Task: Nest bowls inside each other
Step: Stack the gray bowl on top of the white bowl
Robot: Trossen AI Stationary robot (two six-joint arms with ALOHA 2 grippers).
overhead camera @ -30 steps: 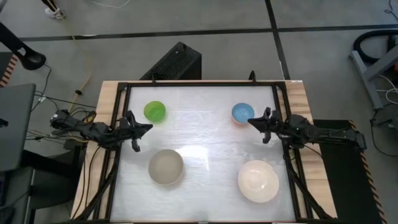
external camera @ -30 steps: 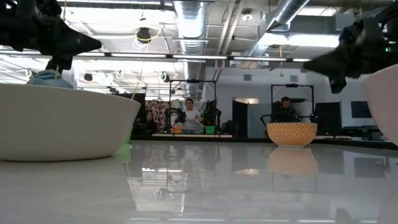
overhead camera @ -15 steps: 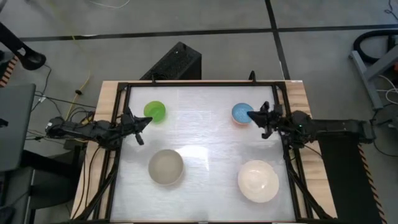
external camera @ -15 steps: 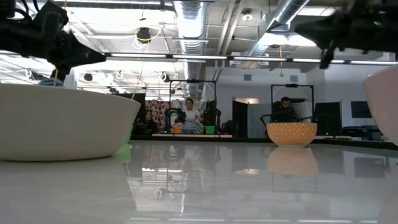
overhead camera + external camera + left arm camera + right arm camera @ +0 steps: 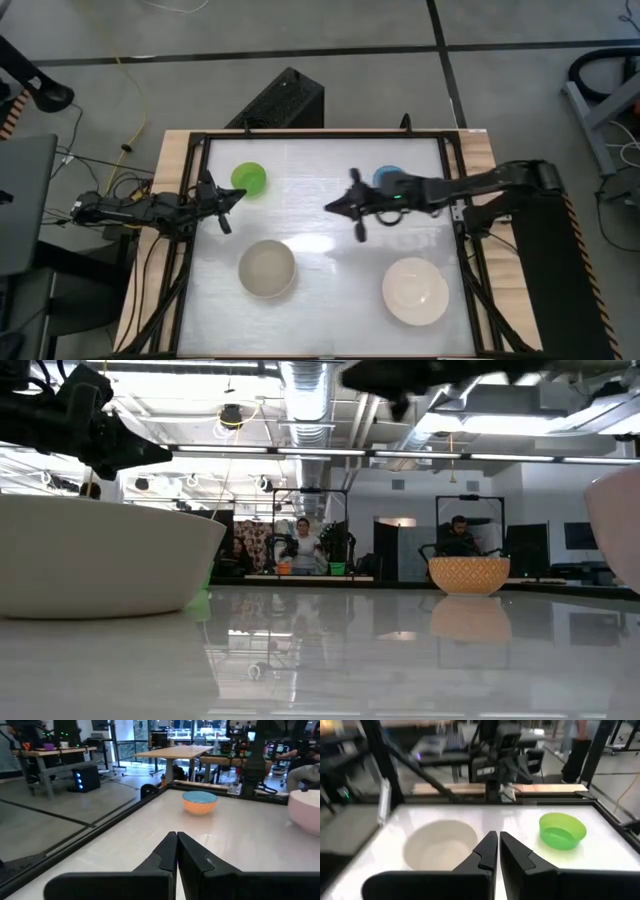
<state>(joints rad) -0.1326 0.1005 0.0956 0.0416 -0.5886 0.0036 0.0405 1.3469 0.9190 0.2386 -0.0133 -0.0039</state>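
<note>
Four bowls rest on their bases on the white table. The bright green bowl (image 5: 248,179) is far left and the light blue bowl (image 5: 386,178) far right, partly under my right arm. The beige-grey bowl (image 5: 267,268) is near left and the white-cream bowl (image 5: 415,290) near right. My left gripper (image 5: 238,203) hovers shut and empty at the left edge, just near of the green bowl. My right gripper (image 5: 330,208) hangs shut and empty high over the table's middle, pointing left; its wrist view shows the beige-grey bowl (image 5: 440,850) and green bowl (image 5: 562,830) ahead.
A black rail frame (image 5: 190,240) edges the table on wooden side strips. A black box (image 5: 283,100) stands beyond the far edge. People sit in the room behind (image 5: 305,545). The white surface between the four bowls is bare.
My right gripper has swept from beside the blue bowl toward the table's left, out over the middle, rising as it went and swinging to point a little more toward the near side. It has stayed shut and empty. No bowl has moved.
</note>
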